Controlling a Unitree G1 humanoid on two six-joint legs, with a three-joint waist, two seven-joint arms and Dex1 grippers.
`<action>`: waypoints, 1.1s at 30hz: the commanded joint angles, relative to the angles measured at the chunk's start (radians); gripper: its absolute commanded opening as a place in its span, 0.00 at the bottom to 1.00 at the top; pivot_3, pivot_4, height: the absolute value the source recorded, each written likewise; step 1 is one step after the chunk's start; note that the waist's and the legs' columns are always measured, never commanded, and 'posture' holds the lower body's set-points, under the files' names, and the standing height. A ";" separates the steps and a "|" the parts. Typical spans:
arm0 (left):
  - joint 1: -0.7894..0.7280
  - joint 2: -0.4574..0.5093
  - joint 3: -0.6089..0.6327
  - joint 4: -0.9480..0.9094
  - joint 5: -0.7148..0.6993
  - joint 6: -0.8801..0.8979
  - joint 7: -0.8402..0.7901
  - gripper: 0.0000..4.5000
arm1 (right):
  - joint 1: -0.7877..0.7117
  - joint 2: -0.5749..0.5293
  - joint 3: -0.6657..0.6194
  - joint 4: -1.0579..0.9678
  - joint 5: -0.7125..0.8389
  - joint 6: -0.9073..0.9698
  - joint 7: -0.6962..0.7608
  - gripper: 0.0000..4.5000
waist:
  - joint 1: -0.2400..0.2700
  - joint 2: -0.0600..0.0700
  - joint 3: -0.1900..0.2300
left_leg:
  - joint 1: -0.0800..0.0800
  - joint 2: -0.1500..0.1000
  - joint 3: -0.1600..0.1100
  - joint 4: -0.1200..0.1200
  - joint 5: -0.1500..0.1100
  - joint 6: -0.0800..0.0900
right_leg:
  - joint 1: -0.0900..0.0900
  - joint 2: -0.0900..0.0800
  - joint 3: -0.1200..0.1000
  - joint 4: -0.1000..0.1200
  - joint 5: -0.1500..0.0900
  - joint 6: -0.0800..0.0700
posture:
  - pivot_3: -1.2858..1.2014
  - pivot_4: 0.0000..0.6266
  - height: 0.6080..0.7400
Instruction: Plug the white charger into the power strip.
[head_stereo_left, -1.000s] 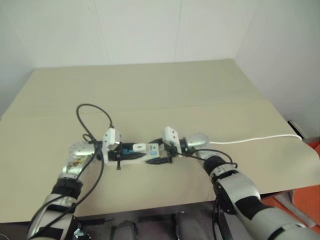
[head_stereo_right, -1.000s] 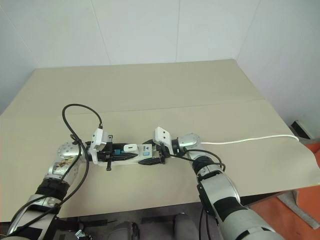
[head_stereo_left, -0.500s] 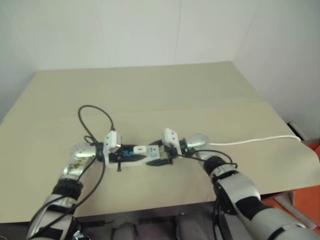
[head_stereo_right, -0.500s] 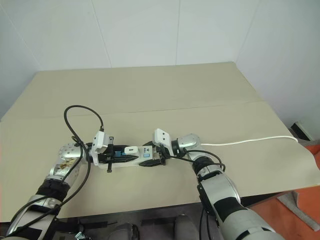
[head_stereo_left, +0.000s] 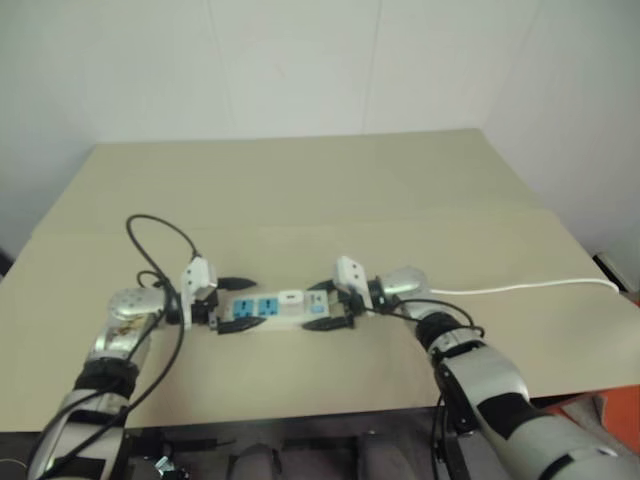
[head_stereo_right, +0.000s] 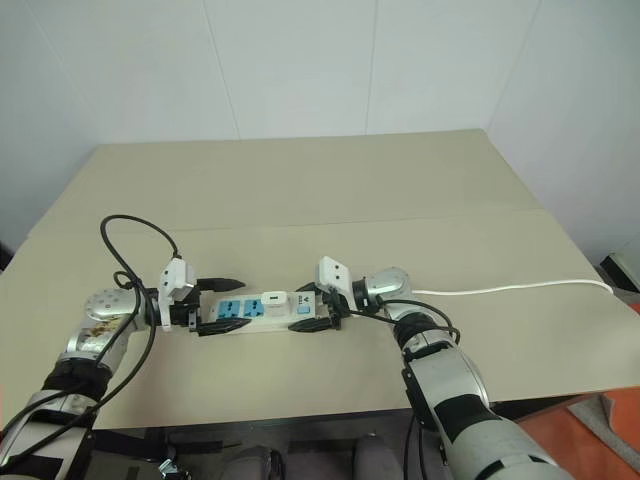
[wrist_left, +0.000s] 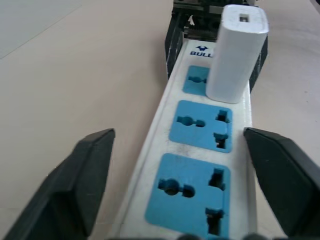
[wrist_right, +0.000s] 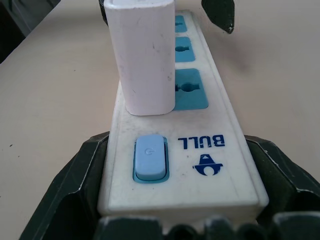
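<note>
Charger (head_stereo_right: 274, 300) now stands plugged upright mid power strip (head_stereo_right: 250, 312), the left gripper (head_stereo_right: 215, 305) having just released the strip, backing toward nine o'clock, while right gripper (head_stereo_right: 310, 308) clamps the switch end.

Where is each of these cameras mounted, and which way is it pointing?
Left and right eye views: on the head, looking down over both arms at the table, where the power strip lies.
Left wrist view: along the open left tool, up the strip toward the white charger standing in a socket.
Right wrist view: along the right tool, which grips the strip's switch end.
All views share the strip and charger.
</note>
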 joint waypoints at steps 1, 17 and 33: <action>0.028 -0.008 -0.010 -0.021 0.033 0.047 -0.003 0.99 | -0.004 0.003 0.004 -0.013 -0.007 -0.009 0.052 0.76 | 0.000 0.000 0.000 | -0.001 0.000 0.000 0.000 0.000 0.000 | 0.000 0.000 0.000 0.000 0.000 0.000 | 0.52 0.24 1.00; -0.081 0.172 0.199 -0.311 -0.135 0.349 -0.080 1.00 | 0.003 -0.008 -0.028 -0.038 -0.001 -0.020 0.028 0.99 | -0.008 -0.016 0.012 | -0.019 0.000 -0.001 0.001 0.000 0.000 | -0.019 0.001 0.000 0.003 0.004 -0.007 | 0.52 0.24 1.00; 0.055 0.329 0.319 -0.468 -0.144 0.444 -0.029 1.00 | 0.108 -0.236 -0.149 -0.528 0.200 0.235 0.046 0.99 | 0.000 -0.021 0.033 | -0.024 0.000 -0.001 0.002 0.000 0.000 | -0.023 0.001 0.000 0.002 0.004 -0.007 | 0.52 0.24 1.00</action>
